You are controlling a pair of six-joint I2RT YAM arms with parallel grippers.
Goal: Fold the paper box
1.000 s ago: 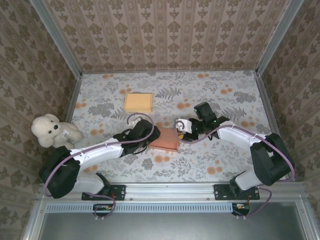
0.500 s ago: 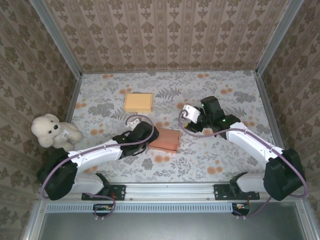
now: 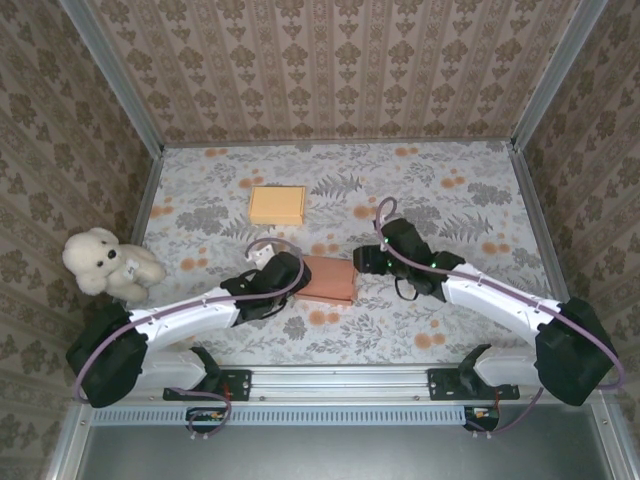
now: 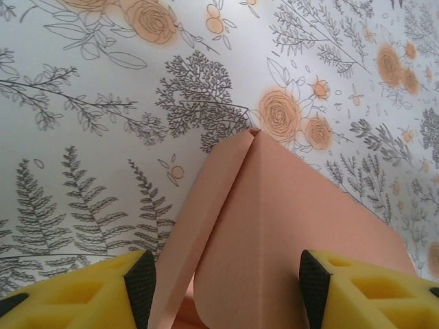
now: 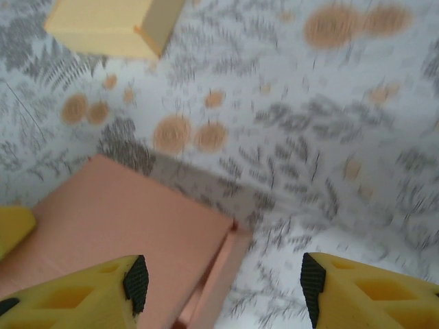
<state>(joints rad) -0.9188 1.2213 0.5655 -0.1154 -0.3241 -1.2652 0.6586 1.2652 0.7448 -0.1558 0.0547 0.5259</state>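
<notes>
The salmon paper box (image 3: 330, 279) lies at the table's middle, its lid folded down. My left gripper (image 3: 291, 276) is at its left end. In the left wrist view the box (image 4: 274, 226) fills the gap of the left gripper (image 4: 226, 281), which is open: a side flap runs by the left pad (image 4: 141, 279) and the right pad (image 4: 313, 286) lies over the lid. My right gripper (image 3: 363, 259) is at the box's right end. In the blurred right wrist view it (image 5: 219, 281) is open above a corner of the box (image 5: 130, 226).
A yellow box (image 3: 278, 204) (image 5: 110, 24) lies behind the salmon one. A white teddy bear (image 3: 105, 262) sits at the left wall. Patterned walls close in the floral table (image 3: 470, 190) on three sides.
The right gripper rose a little and turned near the box's right end, with its jaws wider. The left gripper stayed at the box's left end, shifting slightly nearer.
</notes>
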